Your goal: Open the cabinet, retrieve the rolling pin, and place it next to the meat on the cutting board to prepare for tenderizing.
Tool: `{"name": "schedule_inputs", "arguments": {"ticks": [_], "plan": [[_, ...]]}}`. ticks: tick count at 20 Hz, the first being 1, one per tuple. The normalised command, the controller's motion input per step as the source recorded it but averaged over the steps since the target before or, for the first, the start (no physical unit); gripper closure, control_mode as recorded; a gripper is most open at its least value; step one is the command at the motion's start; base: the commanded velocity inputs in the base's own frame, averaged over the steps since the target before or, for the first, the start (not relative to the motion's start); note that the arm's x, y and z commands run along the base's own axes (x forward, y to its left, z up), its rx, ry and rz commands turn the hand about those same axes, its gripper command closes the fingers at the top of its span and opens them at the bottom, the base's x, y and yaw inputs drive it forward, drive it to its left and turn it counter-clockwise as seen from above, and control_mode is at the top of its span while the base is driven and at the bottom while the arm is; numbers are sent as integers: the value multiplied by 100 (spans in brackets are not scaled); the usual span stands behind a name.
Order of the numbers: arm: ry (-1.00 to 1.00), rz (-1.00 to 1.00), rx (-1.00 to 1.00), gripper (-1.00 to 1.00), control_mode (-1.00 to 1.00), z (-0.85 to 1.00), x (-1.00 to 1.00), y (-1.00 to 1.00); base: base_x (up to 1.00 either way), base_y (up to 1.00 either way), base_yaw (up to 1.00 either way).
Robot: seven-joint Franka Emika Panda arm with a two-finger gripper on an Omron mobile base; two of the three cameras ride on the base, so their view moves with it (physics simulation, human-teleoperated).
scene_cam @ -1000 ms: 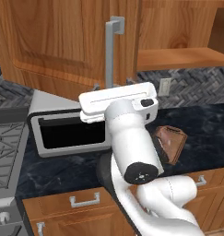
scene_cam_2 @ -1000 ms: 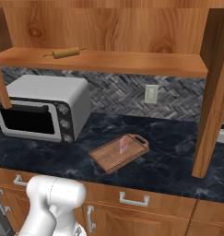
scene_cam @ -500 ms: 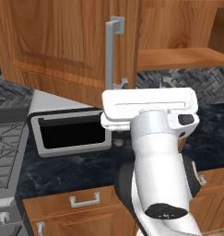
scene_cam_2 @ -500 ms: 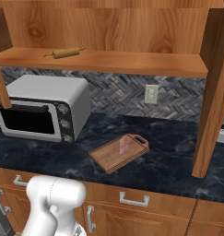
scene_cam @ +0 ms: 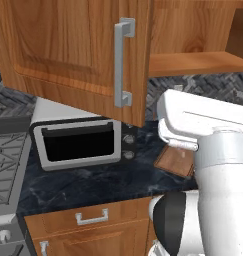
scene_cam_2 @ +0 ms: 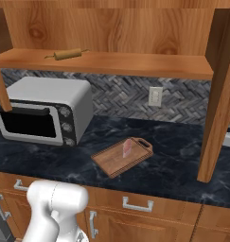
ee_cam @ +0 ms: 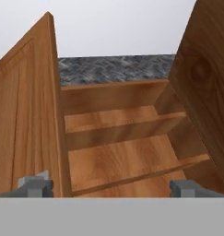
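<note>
Doors of the cabinet [scene_cam: 73, 55] stood open in the left base view, one panel swung out over the toaster oven [scene_cam: 80, 142], its grey bar handle [scene_cam: 122, 62] facing the room. That door had to hang wide so the shelf behind could be reached. Past the arm's white bulk, a corner of the cutting board [scene_cam: 174, 161] showed on the dark counter [scene_cam: 88, 182].

From the right base view the reason for the open cabinet was plain: the rolling pin [scene_cam_2: 66, 54] lay on its side on the wooden shelf [scene_cam_2: 135, 64], towards the left end, above the toaster oven and well apart from the board. I counted one rolling pin, one cutting board, and one piece of meat [scene_cam_2: 128, 148], which rested on the half of the board nearer the wall. That left bare wood beside it, and I judged this to be where the pin was meant to go. One wall outlet [scene_cam_2: 155, 96] sat on the backsplash.

In the hand view the gripper [ee_cam: 111, 188] looked into the cabinet between the two open doors, with two wooden shelves running across ahead of it. Its two dark fingertips [ee_cam: 35, 186] stood spread as wide as they go, and nothing lay between them. The pin was not yet fetched.
</note>
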Motion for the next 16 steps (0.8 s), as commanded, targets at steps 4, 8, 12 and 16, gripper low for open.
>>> {"name": "schedule_inputs", "arguments": {"ticks": [4, 8, 12, 16], "plan": [[0, 15, 21, -100, -100, -1, 11, -71, 0, 0, 0], [0, 26, 18, -100, -100, -11, 58, -68, 0, 0, 0], [0, 31, 13, -100, -100, -21, 74, -60, 0, 0, 0], [0, 36, 12, -100, -100, -27, 81, -46, 0, 0, 0]]}}
